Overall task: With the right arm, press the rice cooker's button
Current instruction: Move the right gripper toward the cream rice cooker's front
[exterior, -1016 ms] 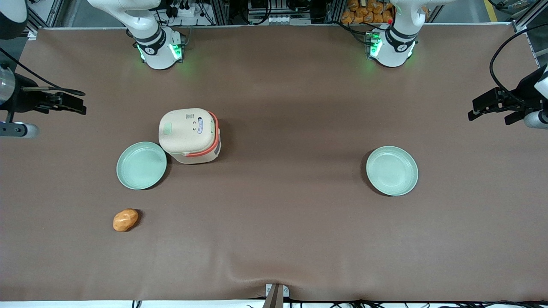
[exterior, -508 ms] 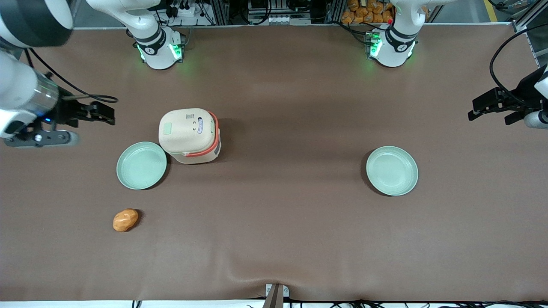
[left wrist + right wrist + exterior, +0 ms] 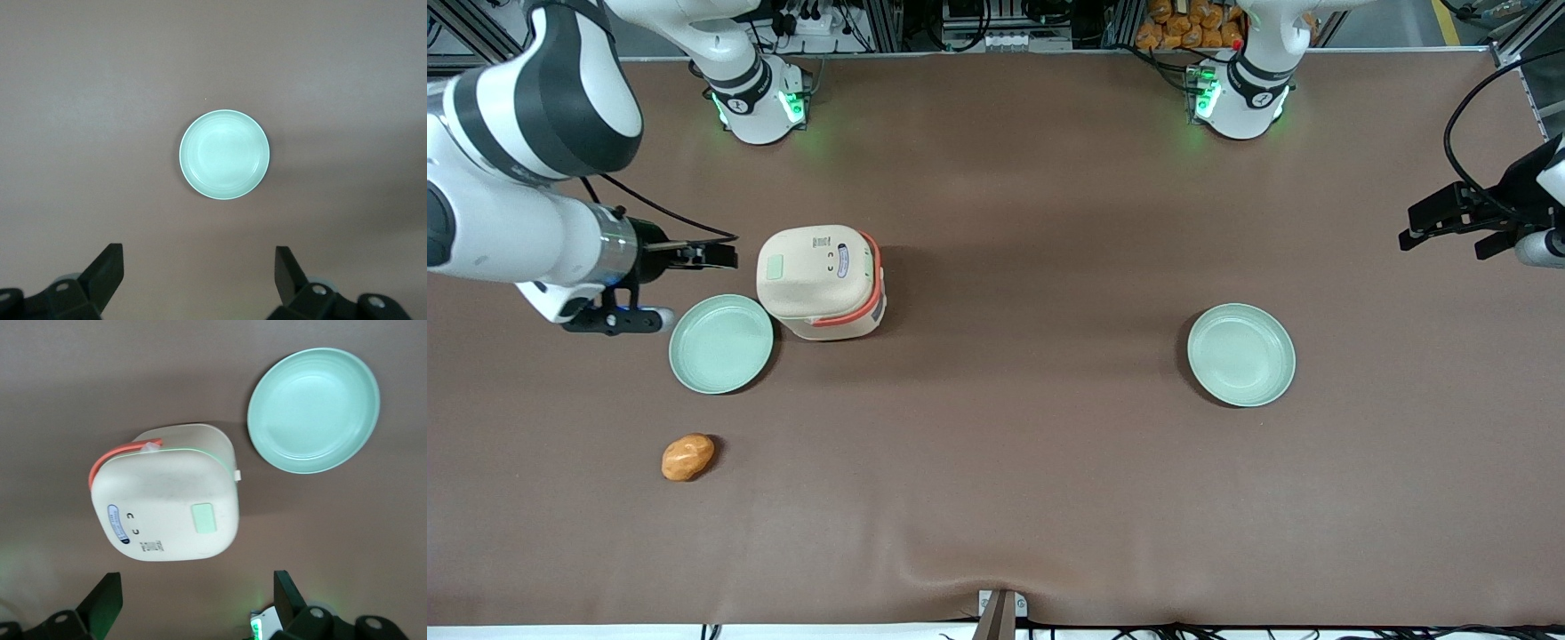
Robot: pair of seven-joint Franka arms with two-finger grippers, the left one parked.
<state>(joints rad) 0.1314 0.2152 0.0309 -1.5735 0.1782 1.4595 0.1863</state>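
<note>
The rice cooker (image 3: pixel 818 280) stands on the brown table, cream with a coral-orange band, its lid down. The button (image 3: pixel 775 267) is a small pale-green patch on the lid, near the edge that faces the working arm. The right arm (image 3: pixel 525 213) reaches in from its end of the table. Its black gripper (image 3: pixel 720 256) hovers just short of the cooker, well above the button. In the right wrist view the rice cooker (image 3: pixel 167 497) and the button (image 3: pixel 205 518) lie ahead of the gripper (image 3: pixel 197 600). The two dark fingers (image 3: pixel 107 600) stand wide apart, open, with only bare table between them.
A pale-green plate (image 3: pixel 721 344) lies beside the cooker, nearer the front camera, and shows as the plate (image 3: pixel 313 410) in the right wrist view. An orange-brown lump (image 3: pixel 687 457) sits nearer the camera still. Another plate (image 3: pixel 1241 355) lies toward the parked arm's end.
The right arm has swung in from its end of the table, bringing the gripper close to the cooker's button side. Cooker, plates and lump have not moved.
</note>
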